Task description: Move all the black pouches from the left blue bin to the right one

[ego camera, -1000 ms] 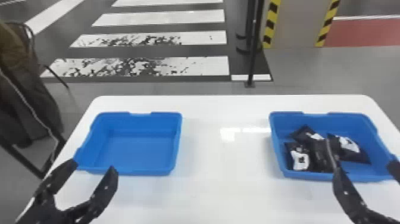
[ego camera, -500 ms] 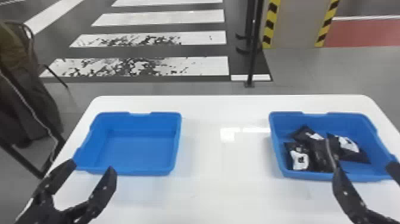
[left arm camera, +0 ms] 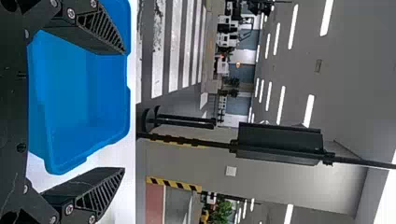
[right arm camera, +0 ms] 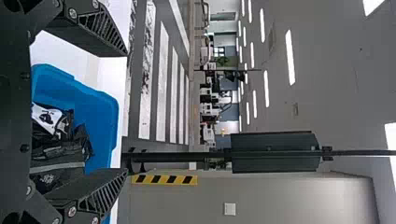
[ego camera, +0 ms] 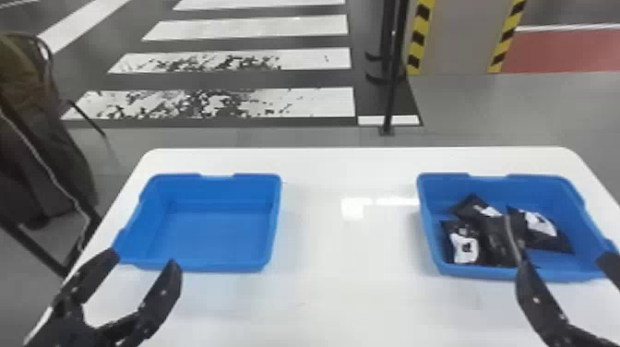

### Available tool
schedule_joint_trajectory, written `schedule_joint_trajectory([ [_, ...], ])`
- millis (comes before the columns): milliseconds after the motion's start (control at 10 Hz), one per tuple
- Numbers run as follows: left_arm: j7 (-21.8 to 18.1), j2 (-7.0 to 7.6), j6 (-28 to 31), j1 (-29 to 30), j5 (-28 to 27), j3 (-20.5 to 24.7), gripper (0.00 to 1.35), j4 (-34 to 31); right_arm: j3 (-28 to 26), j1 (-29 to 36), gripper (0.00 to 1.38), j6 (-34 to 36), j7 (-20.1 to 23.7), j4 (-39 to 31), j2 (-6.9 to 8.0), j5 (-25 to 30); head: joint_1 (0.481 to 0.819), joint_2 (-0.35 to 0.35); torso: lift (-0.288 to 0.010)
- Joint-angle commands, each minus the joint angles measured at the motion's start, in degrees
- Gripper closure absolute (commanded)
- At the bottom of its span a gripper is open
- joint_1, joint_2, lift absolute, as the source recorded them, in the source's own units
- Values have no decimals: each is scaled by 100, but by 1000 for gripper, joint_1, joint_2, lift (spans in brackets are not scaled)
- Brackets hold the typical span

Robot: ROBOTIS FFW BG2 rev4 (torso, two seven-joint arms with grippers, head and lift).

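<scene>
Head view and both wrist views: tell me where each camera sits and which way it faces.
Head view: on the robot's head, facing forward and down at the white table; left gripper and right gripper show.
Left wrist view: on the left wrist, facing out over the left bin into the room; the left gripper shows, open.
Right wrist view: on the right wrist, facing out over the right bin and pouches; the right gripper shows, open.
Shared: head and left wrist views both show the left bin.
</scene>
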Motion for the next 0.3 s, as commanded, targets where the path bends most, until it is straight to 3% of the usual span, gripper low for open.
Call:
schedule_joint_trajectory([
  [0, 0, -24, 8, 4, 0, 11, 159, 0, 0, 0, 147, 28, 0, -4, 5, -8, 695, 89, -140],
  [200, 0, -24, 50, 18, 12, 34, 159, 0, 0, 0, 147, 28, 0, 24, 5, -54, 695, 90, -140],
])
